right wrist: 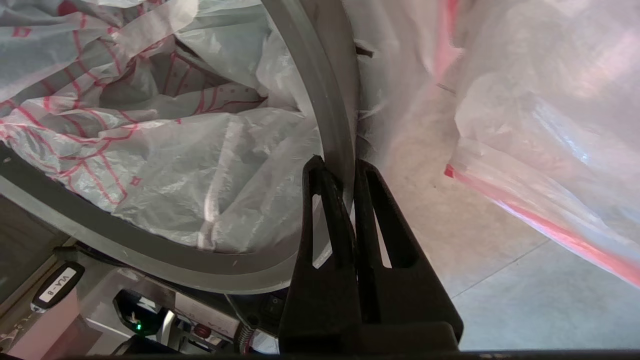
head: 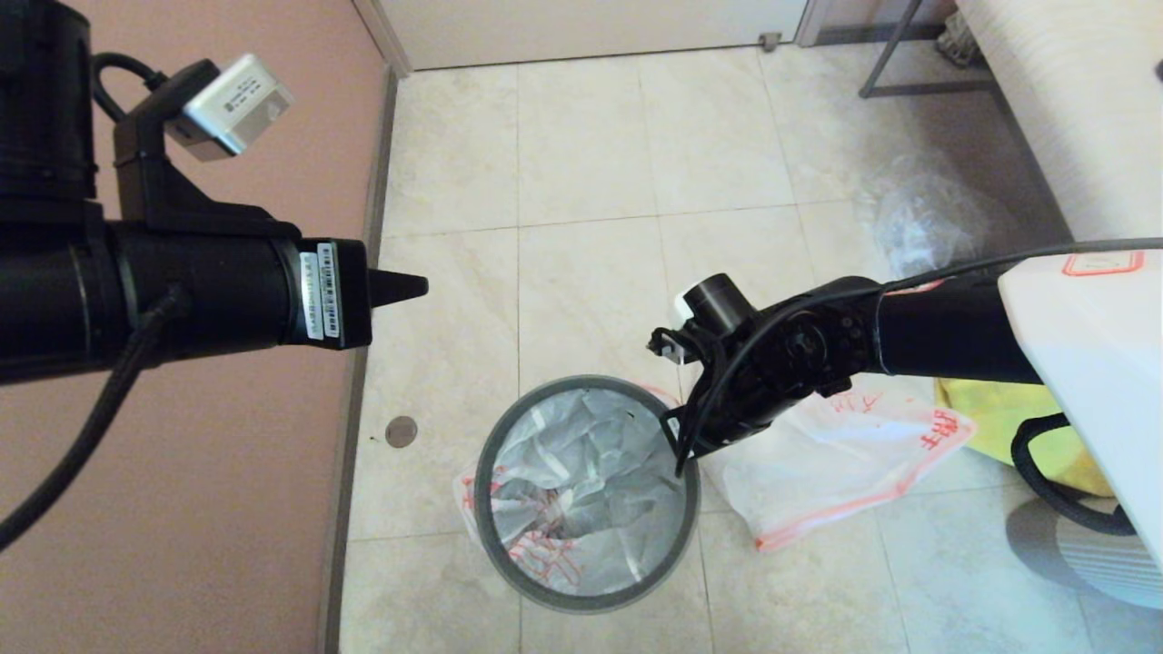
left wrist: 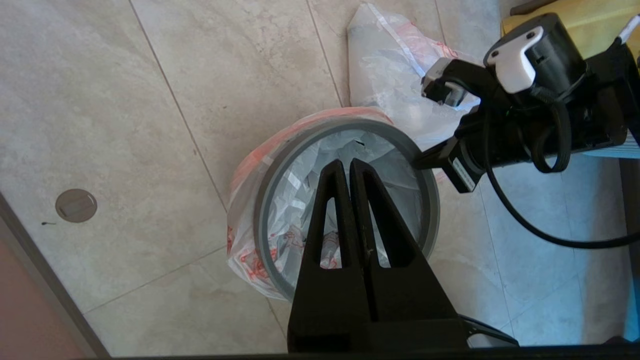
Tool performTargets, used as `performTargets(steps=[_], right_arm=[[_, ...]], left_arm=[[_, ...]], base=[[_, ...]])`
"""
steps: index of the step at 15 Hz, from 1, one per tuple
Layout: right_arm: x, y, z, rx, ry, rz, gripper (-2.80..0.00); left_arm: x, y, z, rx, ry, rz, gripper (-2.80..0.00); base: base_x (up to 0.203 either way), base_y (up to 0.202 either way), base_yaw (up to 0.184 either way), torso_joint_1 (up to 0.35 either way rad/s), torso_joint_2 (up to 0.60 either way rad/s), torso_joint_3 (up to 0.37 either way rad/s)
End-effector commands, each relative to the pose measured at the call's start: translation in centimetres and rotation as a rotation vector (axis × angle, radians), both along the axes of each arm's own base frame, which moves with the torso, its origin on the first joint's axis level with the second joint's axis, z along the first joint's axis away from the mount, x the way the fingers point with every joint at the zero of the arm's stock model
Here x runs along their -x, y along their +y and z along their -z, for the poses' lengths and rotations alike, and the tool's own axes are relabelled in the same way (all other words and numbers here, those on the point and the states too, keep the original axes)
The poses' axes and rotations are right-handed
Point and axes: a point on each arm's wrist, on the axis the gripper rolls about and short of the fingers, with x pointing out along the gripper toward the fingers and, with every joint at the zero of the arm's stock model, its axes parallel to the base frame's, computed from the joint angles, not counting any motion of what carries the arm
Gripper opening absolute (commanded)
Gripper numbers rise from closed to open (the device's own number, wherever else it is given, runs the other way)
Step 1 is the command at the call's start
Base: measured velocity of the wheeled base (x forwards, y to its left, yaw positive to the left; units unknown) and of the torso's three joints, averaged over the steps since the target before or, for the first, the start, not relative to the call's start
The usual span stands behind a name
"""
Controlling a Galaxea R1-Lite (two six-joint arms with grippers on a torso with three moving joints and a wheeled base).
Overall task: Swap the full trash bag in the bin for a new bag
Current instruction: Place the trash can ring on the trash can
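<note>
The bin stands on the tiled floor, seen from above; its dark-grey hoop (head: 581, 601) rings the opening and the grey body is partly hidden under it. A white bag with red print (head: 591, 454) lines the inside and spills out beneath the hoop (left wrist: 260, 225). My right gripper (right wrist: 339, 167) is at the bin's right edge (head: 680, 459), shut on the hoop (right wrist: 320, 100), one finger inside and one outside. My left gripper (left wrist: 348, 165) hangs high above the bin (head: 400, 288), shut and holding nothing.
A second white, red-printed bag (head: 845, 454) lies on the floor right of the bin, touching it. A yellow bag (head: 999, 409) lies further right, a crumpled clear bag (head: 927, 218) behind. A pink wall (head: 227, 545) runs along the left, with a floor drain (head: 401, 431) near it.
</note>
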Motion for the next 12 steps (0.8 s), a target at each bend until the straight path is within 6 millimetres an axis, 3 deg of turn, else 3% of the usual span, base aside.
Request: performTargets(steps=[1,7,12], right_arm=[[-0.4,0.2,0.6,0.018,0.001,0.01,-2.8],[-1.6,0.9,1.8,0.063,-0.031,0.009,-2.8],[1.3,2.0,-1.6,0.052,-0.065,-0.041,-2.8]], left_arm=[[0.0,0.0,0.0,0.001,0.001,-0.001,-2.8],[0.0,0.0,0.0,0.0,0.0,-0.002,-2.8],[0.1,0.1,-0.1,0.002,-0.004,-0.001,-2.8]], base=[[0.0,0.0,0.0,0.0,0.0,0.0],[0.0,0.0,0.0,0.0,0.0,0.0],[0.0,0.0,0.0,0.0,0.0,0.0]])
